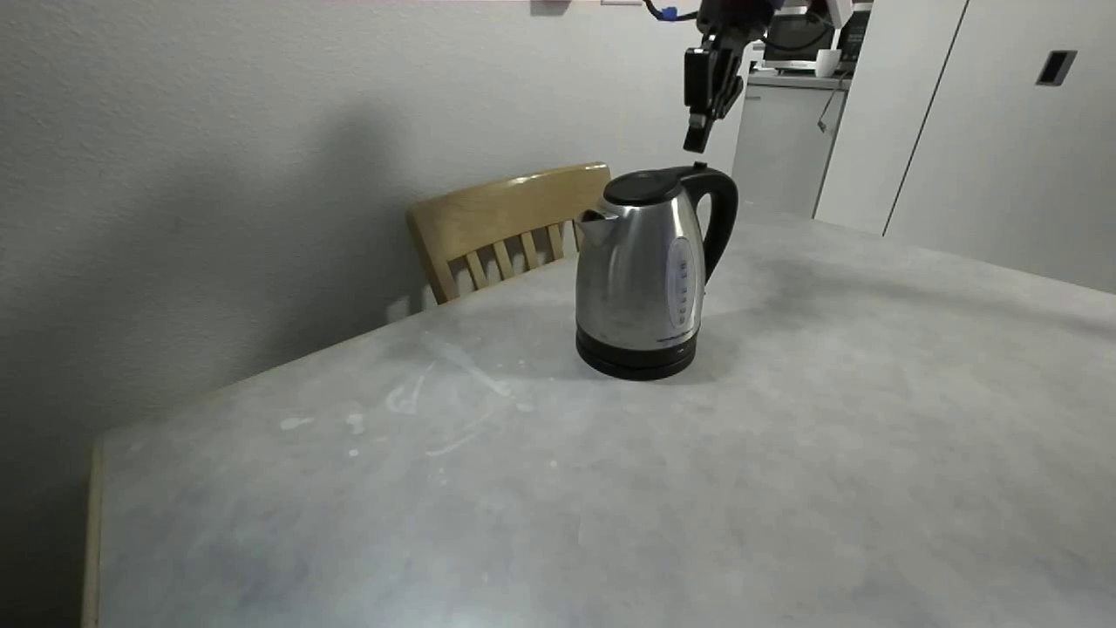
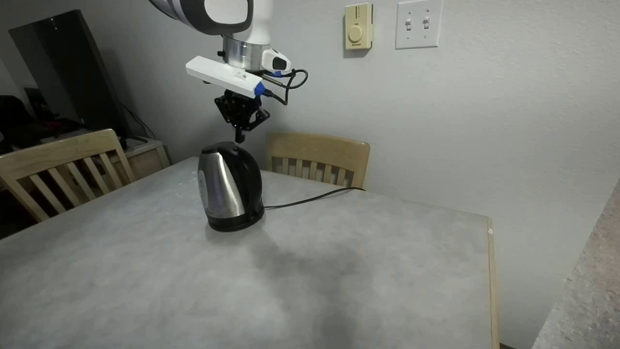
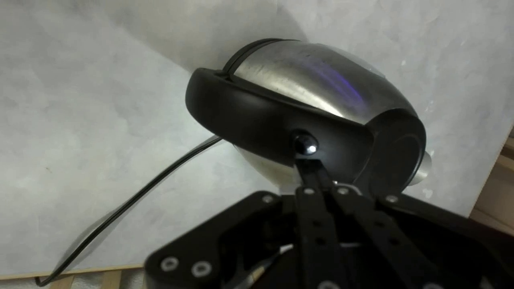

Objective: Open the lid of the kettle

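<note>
The shiny steel kettle (image 1: 635, 279) stands upright on the table and also shows in an exterior view (image 2: 220, 186) and the wrist view (image 3: 305, 76). Its round black lid (image 1: 643, 187) lies flat and closed on top; in the wrist view the lid (image 3: 401, 156) is at the right. The black loop handle (image 3: 249, 112) has a shiny round button (image 3: 306, 144) on its top. My gripper (image 1: 695, 146) points down just above that button, with a small gap in an exterior view. In the wrist view its fingertips (image 3: 308, 163) are together, with nothing seen between them.
The grey table (image 1: 523, 506) carries the kettle. A black cord (image 2: 315, 198) runs from the kettle to the table edge. Wooden chairs (image 2: 317, 148) (image 2: 63, 160) stand at the edges. A wall (image 1: 261, 131) is close behind the table.
</note>
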You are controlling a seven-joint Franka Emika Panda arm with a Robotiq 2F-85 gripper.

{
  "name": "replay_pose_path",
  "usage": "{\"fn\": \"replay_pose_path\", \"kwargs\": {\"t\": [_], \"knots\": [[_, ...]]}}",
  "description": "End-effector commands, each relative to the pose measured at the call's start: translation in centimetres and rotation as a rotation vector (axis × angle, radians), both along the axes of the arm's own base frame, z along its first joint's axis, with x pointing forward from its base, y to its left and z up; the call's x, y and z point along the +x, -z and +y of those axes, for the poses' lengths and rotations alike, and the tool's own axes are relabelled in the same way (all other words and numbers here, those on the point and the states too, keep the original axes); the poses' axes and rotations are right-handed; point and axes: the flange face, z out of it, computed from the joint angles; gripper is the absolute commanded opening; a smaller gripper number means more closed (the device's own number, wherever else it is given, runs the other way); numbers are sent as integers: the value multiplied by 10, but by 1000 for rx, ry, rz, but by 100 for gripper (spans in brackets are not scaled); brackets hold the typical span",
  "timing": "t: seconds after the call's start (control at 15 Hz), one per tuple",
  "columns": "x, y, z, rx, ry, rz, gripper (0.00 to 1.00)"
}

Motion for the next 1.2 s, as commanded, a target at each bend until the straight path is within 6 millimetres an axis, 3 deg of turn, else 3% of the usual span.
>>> {"fn": "replay_pose_path", "kwargs": {"t": [0.0, 0.27, 0.8, 1.13], "knots": [[-6, -15, -5, 7, 47, 35, 0], [-9, -13, -3, 22, 92, 101, 0], [-1, 34, 5, 20, 124, 239, 0], [6, 25, 12, 11, 97, 259, 0]]}}
